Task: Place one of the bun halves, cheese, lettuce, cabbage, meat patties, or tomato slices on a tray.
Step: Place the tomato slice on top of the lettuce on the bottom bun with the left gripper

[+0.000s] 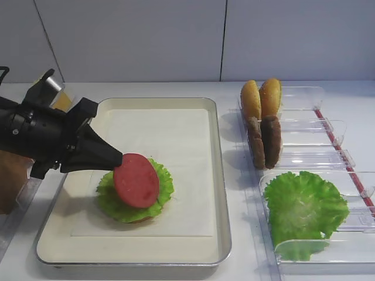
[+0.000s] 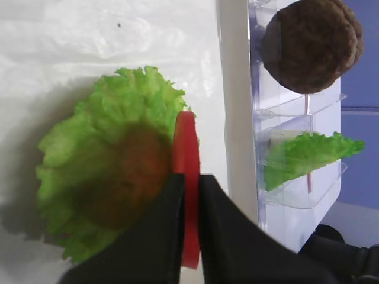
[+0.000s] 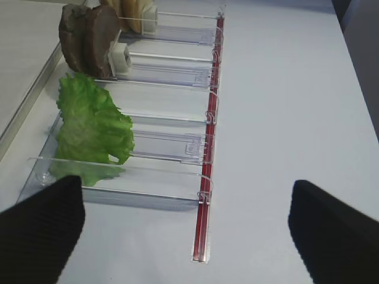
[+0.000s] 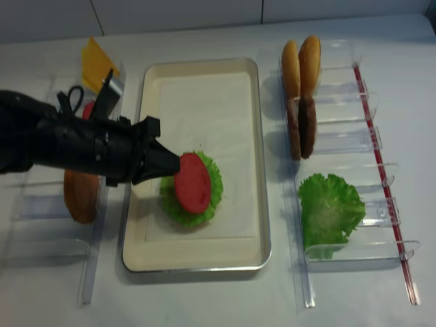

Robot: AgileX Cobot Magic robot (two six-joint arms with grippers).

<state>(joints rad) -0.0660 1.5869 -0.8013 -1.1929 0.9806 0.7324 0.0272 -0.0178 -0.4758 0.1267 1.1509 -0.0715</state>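
My left claw clamped on tomato slice, held tilted over lettuce on tray; next lay flat, release

Clear plastic bins — red strip alongside; white table.

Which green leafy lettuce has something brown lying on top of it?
The lettuce on the tray, under the left gripper; the rack lettuce is bare.
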